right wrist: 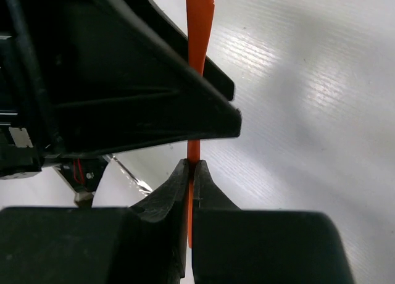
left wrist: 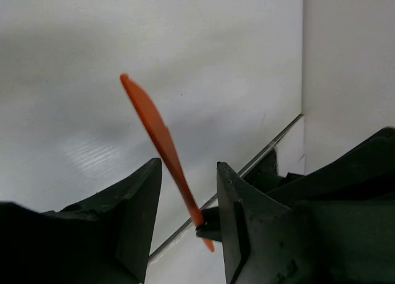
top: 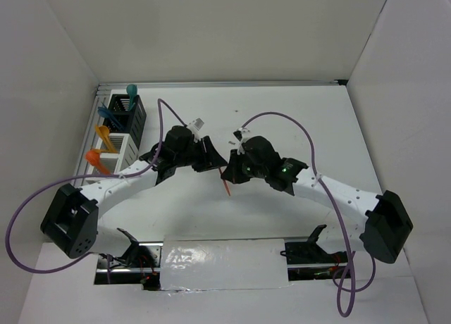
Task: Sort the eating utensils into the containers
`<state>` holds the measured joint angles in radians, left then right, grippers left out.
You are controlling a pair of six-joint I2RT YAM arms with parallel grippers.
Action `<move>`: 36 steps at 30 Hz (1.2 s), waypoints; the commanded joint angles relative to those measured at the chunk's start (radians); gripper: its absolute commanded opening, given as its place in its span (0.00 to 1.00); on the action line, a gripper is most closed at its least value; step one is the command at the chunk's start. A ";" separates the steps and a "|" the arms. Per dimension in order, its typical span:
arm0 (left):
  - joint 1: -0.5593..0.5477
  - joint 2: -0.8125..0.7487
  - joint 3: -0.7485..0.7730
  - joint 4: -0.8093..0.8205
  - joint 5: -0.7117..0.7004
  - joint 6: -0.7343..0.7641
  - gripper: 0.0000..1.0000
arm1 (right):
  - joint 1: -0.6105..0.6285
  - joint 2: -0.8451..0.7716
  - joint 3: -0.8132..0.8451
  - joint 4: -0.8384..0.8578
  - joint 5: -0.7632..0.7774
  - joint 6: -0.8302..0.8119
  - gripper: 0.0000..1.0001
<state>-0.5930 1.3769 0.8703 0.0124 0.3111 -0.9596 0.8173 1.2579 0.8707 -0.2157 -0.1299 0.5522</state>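
The orange utensil (right wrist: pixel 196 43) runs off the top edge and is partly hidden behind the left gripper (top: pixel 217 162); possibly a knife.

Tilted orange utensil (left wrist: pixel 162 136) between the spread left end effector (left wrist: pixel 188 167) fingers (left wrist: pixel 137 200)

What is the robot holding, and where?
The right tool pinches an orange utensil near one end; the left tool is open around it.

Lab test cell, white panel walls (top: pixel 211 35), alu rail (top: pixel 225 84), taped edge (top: pixel 224 265)
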 commanded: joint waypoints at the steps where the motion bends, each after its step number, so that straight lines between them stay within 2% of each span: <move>1: -0.008 0.017 0.058 0.058 0.008 -0.008 0.46 | 0.011 -0.002 0.060 0.044 -0.011 0.008 0.00; 4: -0.014 0.027 0.073 0.058 -0.013 -0.010 0.28 | 0.016 0.008 0.085 0.044 -0.002 0.009 0.00; 6: -0.016 0.027 0.072 0.060 -0.038 -0.013 0.22 | 0.016 0.009 0.102 0.033 0.009 0.015 0.00; 7: -0.016 0.022 0.067 0.063 -0.050 -0.007 0.15 | 0.014 0.014 0.114 0.001 0.042 0.021 0.00; 10: 0.014 -0.005 0.062 0.043 -0.084 0.033 0.11 | 0.008 0.020 0.184 -0.098 0.062 0.037 0.14; 11: 0.045 -0.031 0.061 0.043 -0.086 0.051 0.11 | 0.005 0.020 0.230 -0.125 0.062 0.041 0.29; 12: 0.136 -0.047 0.055 0.050 -0.072 0.077 0.11 | 0.000 0.023 0.253 -0.152 0.062 0.043 0.36; 13: 0.124 -0.068 0.047 0.044 -0.051 0.120 0.12 | -0.016 0.015 0.275 -0.178 0.062 0.048 0.44; 14: 0.195 -0.096 0.033 0.022 -0.050 0.137 0.13 | -0.020 0.008 0.310 -0.215 0.062 0.048 0.51; 15: 0.258 -0.158 0.027 0.012 -0.041 0.159 0.13 | -0.036 0.002 0.324 -0.234 0.073 0.052 0.64; 16: 0.398 -0.197 0.021 0.000 -0.029 0.204 0.13 | -0.044 0.000 0.336 -0.246 0.073 0.061 0.70; 17: 0.383 -0.232 0.022 -0.041 -0.030 0.231 0.13 | -0.065 -0.029 0.350 -0.270 0.099 0.064 0.79; 18: 0.459 -0.304 0.021 -0.055 -0.014 0.260 0.14 | -0.078 -0.028 0.350 -0.281 0.113 0.071 0.83; 19: 0.624 -0.338 0.038 -0.075 0.008 0.310 0.14 | -0.093 -0.049 0.350 -0.292 0.124 0.083 0.89; 21: 0.770 -0.418 0.067 -0.155 0.009 0.391 0.16 | -0.142 -0.075 0.350 -0.313 0.156 0.078 0.97; 23: 0.931 -0.464 0.126 -0.216 -0.048 0.496 0.17 | -0.196 -0.074 0.341 -0.326 0.180 0.061 0.99; 24: 0.935 -0.472 0.184 -0.242 -0.182 0.586 0.18 | -0.210 -0.072 0.341 -0.336 0.191 0.048 1.00; 25: 0.940 -0.472 0.185 -0.242 -0.184 0.587 0.18 | -0.219 -0.072 0.341 -0.337 0.191 0.048 1.00; 26: 0.952 -0.472 0.203 -0.241 -0.266 0.628 0.18 | -0.230 -0.063 0.341 -0.337 0.191 0.037 1.00; 28: 0.975 -0.486 0.211 -0.267 -0.308 0.682 0.18 | -0.242 -0.055 0.350 -0.323 0.191 0.016 1.00; 29: 0.986 -0.492 0.214 -0.267 -0.373 0.690 0.18 | -0.250 -0.054 0.350 -0.314 0.191 0.005 1.00; 36: 0.998 -0.550 0.098 -0.261 -0.438 0.710 0.17 | -0.306 0.023 0.387 -0.312 0.179 -0.069 1.00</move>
<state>0.3981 0.8280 1.0039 -0.2424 -0.0540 -0.3092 0.5381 1.2495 1.2037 -0.5182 0.0425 0.5320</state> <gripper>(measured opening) 0.180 0.998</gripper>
